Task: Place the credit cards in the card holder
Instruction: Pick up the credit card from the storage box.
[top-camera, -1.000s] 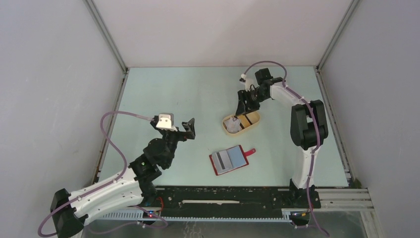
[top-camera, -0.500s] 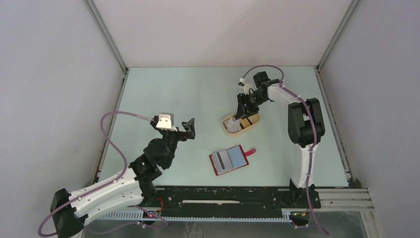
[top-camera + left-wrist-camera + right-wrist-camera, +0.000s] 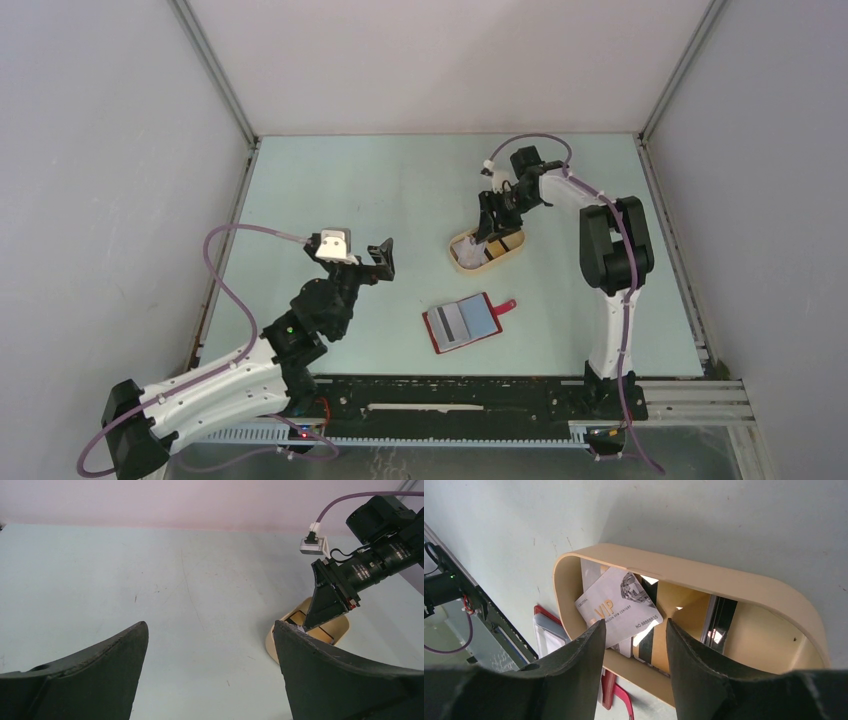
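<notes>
Card (image 3: 616, 607) marked VIP, in beige tray (image 3: 734, 582)

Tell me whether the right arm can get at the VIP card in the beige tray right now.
Probably yes. The right gripper hangs open just above the tray, its fingers either side of the VIP card, which lies on top of the other cards with nothing covering it.
</notes>
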You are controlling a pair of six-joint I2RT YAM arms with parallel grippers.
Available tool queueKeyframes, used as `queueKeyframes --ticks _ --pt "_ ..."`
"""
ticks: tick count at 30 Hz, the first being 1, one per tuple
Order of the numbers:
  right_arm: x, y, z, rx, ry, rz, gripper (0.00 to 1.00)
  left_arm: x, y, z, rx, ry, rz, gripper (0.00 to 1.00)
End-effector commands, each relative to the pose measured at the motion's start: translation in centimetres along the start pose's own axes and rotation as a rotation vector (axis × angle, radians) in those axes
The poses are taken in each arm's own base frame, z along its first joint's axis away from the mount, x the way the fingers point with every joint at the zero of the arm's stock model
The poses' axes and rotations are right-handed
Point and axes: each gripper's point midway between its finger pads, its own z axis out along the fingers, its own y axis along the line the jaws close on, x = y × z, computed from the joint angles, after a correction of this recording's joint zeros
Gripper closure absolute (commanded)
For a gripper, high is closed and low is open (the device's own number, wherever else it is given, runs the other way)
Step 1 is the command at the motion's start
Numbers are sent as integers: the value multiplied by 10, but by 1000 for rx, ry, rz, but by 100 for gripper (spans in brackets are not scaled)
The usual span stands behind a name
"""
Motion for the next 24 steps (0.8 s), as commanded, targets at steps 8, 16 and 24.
queueKeyframes --ticks 8,16,24 --pt "8 13 6 -52 41 11 45 1 6 1 -29 -14 -22 0" --pt "6 25 3 -89 31 7 46 2 6 1 -31 -9 -18 0" --pt "-5 21 -13 -66 -47 30 42 1 5 2 -33 -9 -17 0"
